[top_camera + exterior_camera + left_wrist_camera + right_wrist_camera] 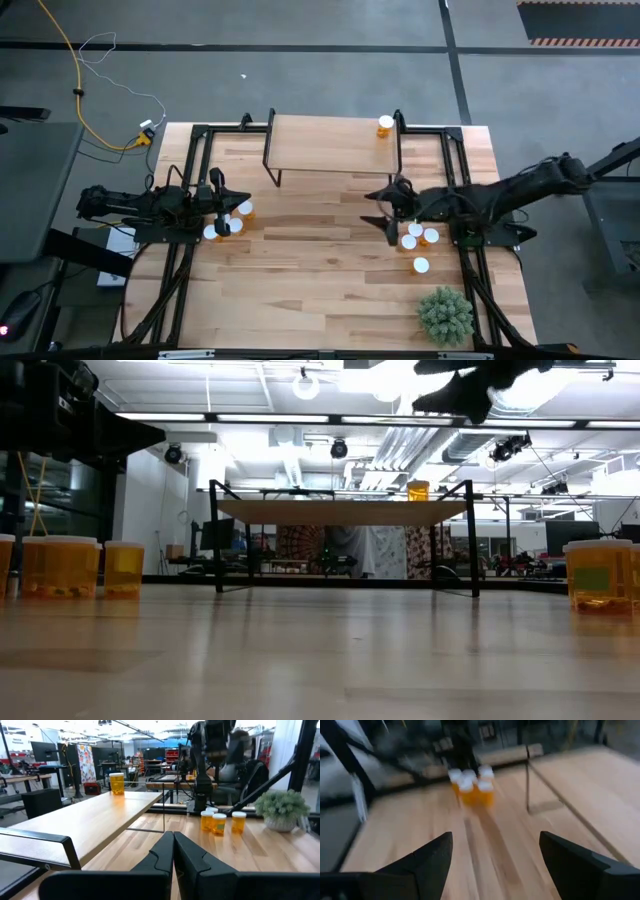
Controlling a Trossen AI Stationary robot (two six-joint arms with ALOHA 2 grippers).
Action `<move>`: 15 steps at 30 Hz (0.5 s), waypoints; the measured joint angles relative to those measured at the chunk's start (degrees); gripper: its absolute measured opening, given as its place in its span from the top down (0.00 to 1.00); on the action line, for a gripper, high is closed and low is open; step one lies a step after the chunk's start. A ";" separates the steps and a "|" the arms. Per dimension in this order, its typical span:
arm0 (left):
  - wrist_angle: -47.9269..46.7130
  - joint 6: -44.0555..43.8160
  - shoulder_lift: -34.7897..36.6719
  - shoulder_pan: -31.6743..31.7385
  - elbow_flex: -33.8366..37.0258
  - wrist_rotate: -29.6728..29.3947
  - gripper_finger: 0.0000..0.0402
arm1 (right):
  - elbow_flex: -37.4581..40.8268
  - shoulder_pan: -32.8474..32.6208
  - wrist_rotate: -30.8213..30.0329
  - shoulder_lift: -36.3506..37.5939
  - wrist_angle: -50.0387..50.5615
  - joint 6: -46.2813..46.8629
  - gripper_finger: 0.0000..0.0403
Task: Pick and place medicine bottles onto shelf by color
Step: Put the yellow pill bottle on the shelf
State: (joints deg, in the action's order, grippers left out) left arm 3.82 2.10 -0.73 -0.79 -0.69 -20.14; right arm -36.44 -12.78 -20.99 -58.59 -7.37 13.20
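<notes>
Starting nearest: plant (445,314) at the near right of the desk (330,270), clear of the work. Just beyond it, four bottles (420,241) standing upright in a loose cluster, white caps up, long axes vertical. Right gripper (385,211) hovering a little left of and beyond that cluster, raised off the desk, fingers spread wide apart and holding nothing; wrist view looking past them across to the far group. On the left side, about level with it, another cluster of bottles (230,220) with the left gripper (228,203) right at it, fingers pressed together and empty, parked.

Farthest: shelf (330,145) across the far middle of the desk, carrying one bottle (385,125) upright at its right end; rest of the board bare.

Judging the coming move: right arm clearly the nearer to the right cluster, so a pick there looks likeliest. Bottles lying toward the near right of the open fingers, needing a short pull back and a drop from above, then a straddle of one upright body without nudging its neighbours. Tight spacing the main risk.
</notes>
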 joint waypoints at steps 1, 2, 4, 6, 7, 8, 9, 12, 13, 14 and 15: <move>0.63 -0.66 0.00 0.00 0.00 -0.02 1.00 | 2.62 0.22 -0.04 -0.44 -6.01 -1.04 0.28; 1.06 -1.15 0.02 0.00 0.00 -0.12 1.00 | 4.84 0.48 -0.02 -0.88 -11.04 -1.90 0.28; 2.02 -1.49 0.02 0.01 0.00 -0.71 1.00 | 8.21 1.08 -0.03 -1.16 -18.07 -3.18 0.28; 2.96 -1.45 0.02 0.00 0.00 -0.74 1.00 | 10.01 1.62 -0.03 -1.05 -22.77 -3.20 0.28; 3.56 -1.45 0.00 0.02 0.00 -0.75 1.00 | 10.67 1.89 -0.03 -0.92 -23.89 -3.20 0.28; 4.57 -1.44 -0.02 0.00 0.00 -0.89 1.00 | 11.04 1.96 -0.03 -0.89 -24.50 -3.23 0.28; 5.78 -1.45 0.00 0.02 0.00 -1.05 1.00 | 11.08 1.97 -0.03 -0.90 -24.58 -3.39 0.28; 7.13 -1.51 -0.02 0.02 -0.37 -1.95 0.99 | 11.08 1.86 0.00 -0.99 -24.68 -4.64 0.28; 7.08 -2.05 -0.22 0.01 -0.76 -2.58 0.98 | 11.08 1.86 -0.04 -1.05 -24.67 -5.13 0.28; 7.11 -3.01 -0.82 0.00 -1.27 -3.19 0.97 | 11.08 1.86 -0.11 -1.05 -24.71 -5.36 0.28; 6.82 -4.32 -1.68 0.01 -1.80 -3.57 0.94 | 11.08 1.86 -0.28 -1.05 -25.02 -5.53 0.28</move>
State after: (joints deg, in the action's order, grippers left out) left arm 10.64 -2.22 -2.41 -0.78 -2.49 -23.71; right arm -25.36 -10.92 -21.27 -59.64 -32.39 7.67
